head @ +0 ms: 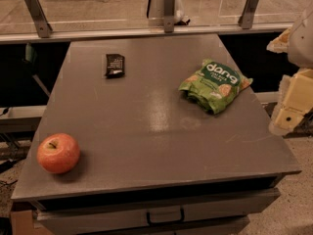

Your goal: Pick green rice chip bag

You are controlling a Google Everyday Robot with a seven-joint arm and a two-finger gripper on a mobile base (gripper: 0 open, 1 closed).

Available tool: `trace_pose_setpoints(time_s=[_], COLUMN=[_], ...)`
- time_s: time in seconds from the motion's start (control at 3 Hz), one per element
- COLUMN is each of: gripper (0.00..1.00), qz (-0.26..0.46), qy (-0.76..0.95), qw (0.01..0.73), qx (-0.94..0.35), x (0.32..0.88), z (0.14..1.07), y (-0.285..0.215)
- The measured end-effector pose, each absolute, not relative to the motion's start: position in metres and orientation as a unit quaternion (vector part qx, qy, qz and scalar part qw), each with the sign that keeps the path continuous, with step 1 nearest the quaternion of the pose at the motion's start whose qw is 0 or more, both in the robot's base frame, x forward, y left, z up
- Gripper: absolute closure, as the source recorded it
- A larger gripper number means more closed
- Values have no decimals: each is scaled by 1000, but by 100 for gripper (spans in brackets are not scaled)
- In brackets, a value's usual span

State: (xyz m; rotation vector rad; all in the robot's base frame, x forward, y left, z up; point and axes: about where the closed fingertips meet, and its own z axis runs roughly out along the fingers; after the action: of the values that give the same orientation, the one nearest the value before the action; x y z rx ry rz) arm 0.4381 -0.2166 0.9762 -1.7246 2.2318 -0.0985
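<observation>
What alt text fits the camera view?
A crinkly bright green rice chip bag lies right of centre on a grey tabletop; the robot's pale gripper hangs off the table's right edge. A round red apple sits front left, a small flat black packet at the back.

An apple (58, 153) sits near the table's (146, 126) front left corner. A black packet (115, 65) lies flat toward the back, well apart from it.

Dim amber light, gripper (292, 102) far right

Crinkly glossy bag (215, 84); plastic tool (287, 117), right.
</observation>
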Motion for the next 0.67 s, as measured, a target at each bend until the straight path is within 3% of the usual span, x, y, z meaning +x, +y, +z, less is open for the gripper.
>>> trace_pose_setpoints(time_s=[0.67], gripper=[0], qz=[-38], qy=[771], qw=[171], qx=[-612], x=[445], z=[976], y=[-219])
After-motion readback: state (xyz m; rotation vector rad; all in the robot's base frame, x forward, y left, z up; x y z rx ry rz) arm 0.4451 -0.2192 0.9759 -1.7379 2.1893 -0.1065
